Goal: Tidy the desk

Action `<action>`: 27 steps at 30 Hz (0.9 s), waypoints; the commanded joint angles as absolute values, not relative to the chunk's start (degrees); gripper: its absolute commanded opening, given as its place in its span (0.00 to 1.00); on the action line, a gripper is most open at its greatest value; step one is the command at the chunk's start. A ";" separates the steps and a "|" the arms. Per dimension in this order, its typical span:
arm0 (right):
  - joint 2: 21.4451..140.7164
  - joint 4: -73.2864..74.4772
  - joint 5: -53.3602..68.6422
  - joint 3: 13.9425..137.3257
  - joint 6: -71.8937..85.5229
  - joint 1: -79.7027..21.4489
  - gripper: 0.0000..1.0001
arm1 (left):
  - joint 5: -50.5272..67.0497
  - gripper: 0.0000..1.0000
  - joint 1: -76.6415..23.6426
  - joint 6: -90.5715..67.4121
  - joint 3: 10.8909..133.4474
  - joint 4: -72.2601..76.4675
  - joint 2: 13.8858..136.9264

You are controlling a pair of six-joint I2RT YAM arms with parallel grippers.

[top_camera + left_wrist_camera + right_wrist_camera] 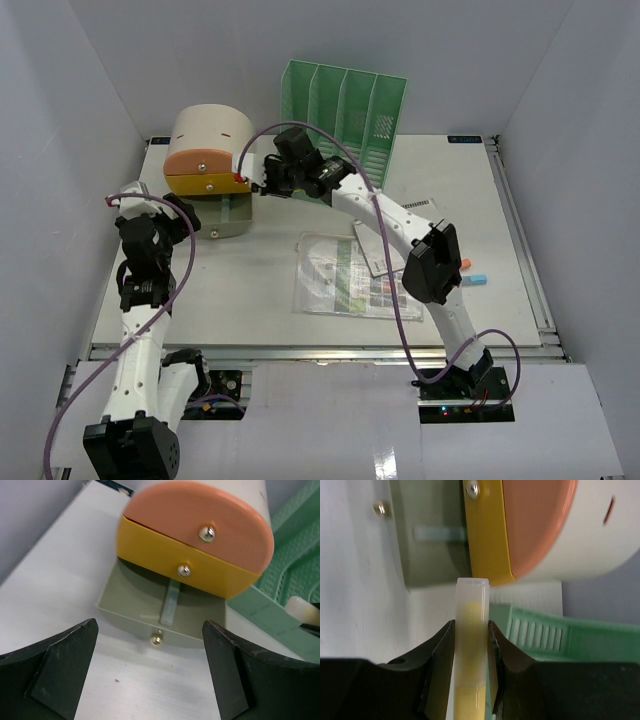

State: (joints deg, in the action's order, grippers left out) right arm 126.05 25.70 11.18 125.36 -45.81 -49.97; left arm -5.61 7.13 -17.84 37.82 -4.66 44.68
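Top external shows the white desk (pixel 240 285) boxed by pale grey walls (pixel 55 150).

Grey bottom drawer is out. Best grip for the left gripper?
Pinch the metal knob centred on the front of the grey drawer, straight from the front: that panel is flat, the knob its only protrusion. The left gripper faces it, open.
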 commanded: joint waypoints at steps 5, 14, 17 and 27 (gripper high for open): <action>131.91 -9.73 7.05 123.97 -36.10 -57.77 0.08 | -14.88 0.95 7.38 -17.29 36.97 -3.37 42.83; 139.41 -25.50 2.63 123.98 -34.18 -57.73 0.34 | -15.37 0.95 7.38 -16.70 36.57 -3.17 41.58; 139.76 -26.09 2.40 122.35 -33.82 -57.12 0.65 | -14.65 0.95 7.38 -16.60 36.67 -3.24 41.79; 125.55 -17.97 5.43 111.82 -34.77 -55.67 0.90 | -1.75 0.98 7.38 -13.74 35.96 -1.34 41.72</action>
